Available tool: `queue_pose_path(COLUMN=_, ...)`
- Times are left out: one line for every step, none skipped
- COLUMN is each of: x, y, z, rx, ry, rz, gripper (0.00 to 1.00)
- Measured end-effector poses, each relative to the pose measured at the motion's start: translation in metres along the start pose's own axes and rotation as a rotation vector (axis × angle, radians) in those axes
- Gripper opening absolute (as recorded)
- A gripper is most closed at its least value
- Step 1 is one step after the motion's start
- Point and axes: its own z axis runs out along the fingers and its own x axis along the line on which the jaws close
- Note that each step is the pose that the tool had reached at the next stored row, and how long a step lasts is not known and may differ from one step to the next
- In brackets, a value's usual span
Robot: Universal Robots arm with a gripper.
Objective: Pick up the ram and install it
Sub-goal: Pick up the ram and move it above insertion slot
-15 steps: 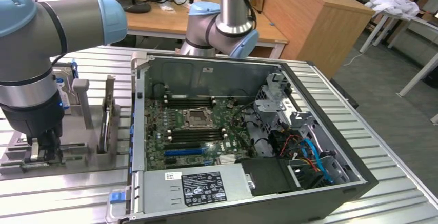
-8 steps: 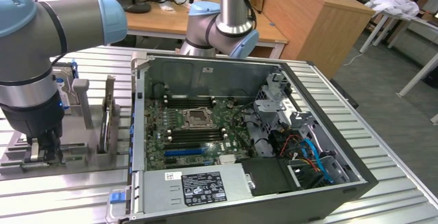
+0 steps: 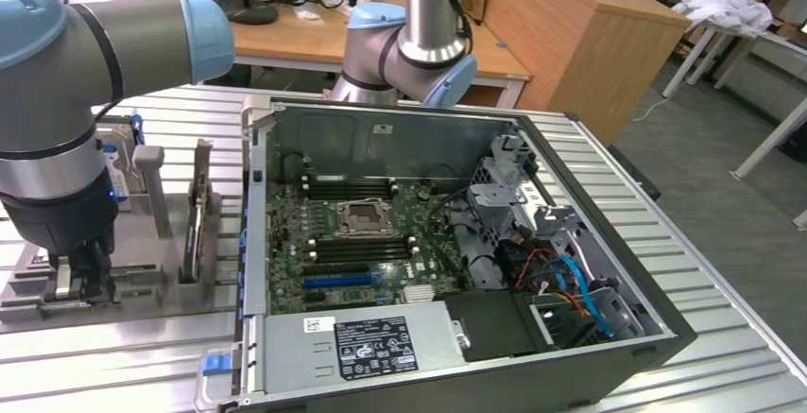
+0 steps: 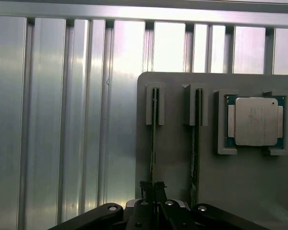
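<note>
gripper clenching on ram, standing edge-up in grey holder slot nearest holder's edge, presenting thin side for pinching

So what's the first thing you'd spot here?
The big open computer case fills the middle of the exterior view, with its green motherboard showing. At the exterior view's left, the robot's pincer reaches down to a grey holder and is shut on the ram, which stands on edge. A shiny square processor chip lies in the same holder.
</note>
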Motion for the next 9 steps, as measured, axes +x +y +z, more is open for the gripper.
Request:
queue_pose_path(x=0.0000, y=0.0000, z=0.0000, rx=0.0000, ry=0.0000, rz=0.000, gripper=0.12)
queue_pose_path(x=0.0000, y=0.0000, z=0.0000, rx=0.0000, ry=0.0000, rz=0.000, gripper=0.12)
queue_pose_path(x=0.0000, y=0.0000, z=0.0000, rx=0.0000, ry=0.0000, rz=0.000, gripper=0.12)
queue_pose_path(x=0.0000, y=0.0000, z=0.0000, rx=0.0000, ry=0.0000, rz=0.001, gripper=0.12)
queue_pose_path(x=0.0000, y=0.0000, z=0.0000, rx=0.0000, ry=-0.0001, rz=0.002, gripper=0.12)
queue_pose_path(x=0.0000, y=0.0000, z=0.0000, rx=0.0000, ry=-0.0001, rz=0.003, gripper=0.12)
queue_pose_path(x=0.0000, y=0.0000, z=-0.0001, rx=0.0001, ry=-0.0002, rz=0.005, gripper=0.12)
queue_pose_path(x=0.0000, y=0.0000, z=-0.0004, rx=0.0001, ry=-0.0002, rz=0.008, gripper=0.12)
queue_pose_path(x=0.0000, y=0.0000, z=-0.0009, rx=-0.0002, ry=-0.0002, rz=0.010, gripper=0.12)
